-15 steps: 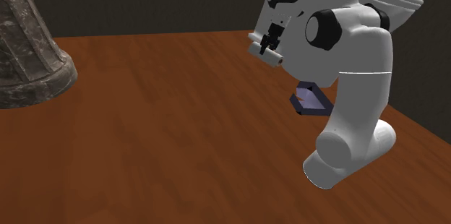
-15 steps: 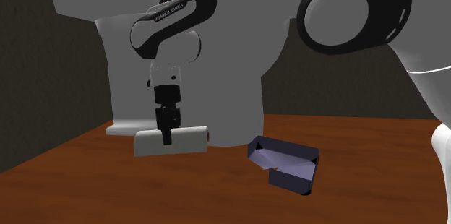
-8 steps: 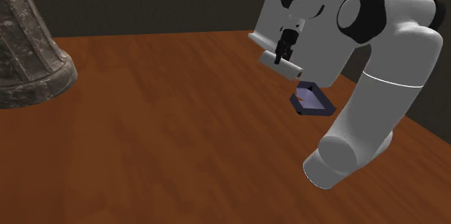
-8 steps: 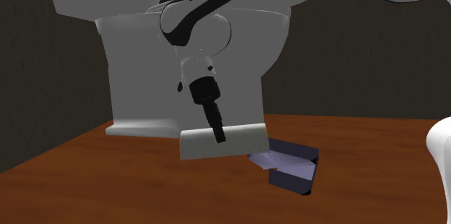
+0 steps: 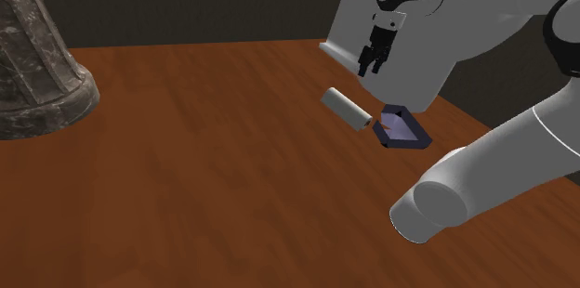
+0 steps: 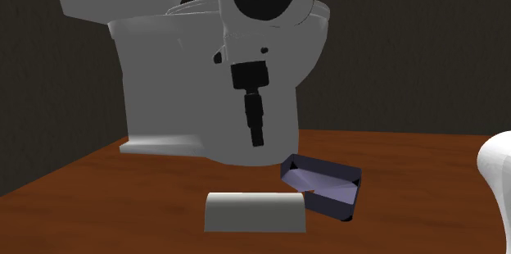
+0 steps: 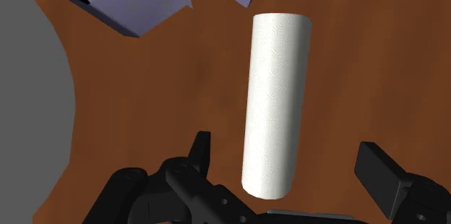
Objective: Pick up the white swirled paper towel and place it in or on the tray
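Half a second ago the paper towel roll was clamped crosswise in the gripper. Now it has dropped free, and the black fingers stand spread with nothing between them.

Reading across the shoulder view from where I stand, a mottled stone base sits far left on the wooden surface, well apart from the rest. Next comes the roll, white with a faint swirl pressed into it, at about seven o'clock from the gripper and well below it. Its long axis runs from ten o'clock to four o'clock, and the four o'clock end is just beside the tray. I cannot tell whether that end touches the rim, or whether the roll has fully settled on the wood.

The tray, a small dark violet dish with a paler floor, lies at about five o'clock from the gripper and holds nothing I can see. Behind both rises a big white fixture.

Through the hand's own camera the roll stretches lengthwise away from the open fingers toward the tray, touched by neither.

To my eye the drop missed: the towel is beside the tray, not in it. The next move would be to come down on the roll again, across its long axis, and carry it toward four o'clock.
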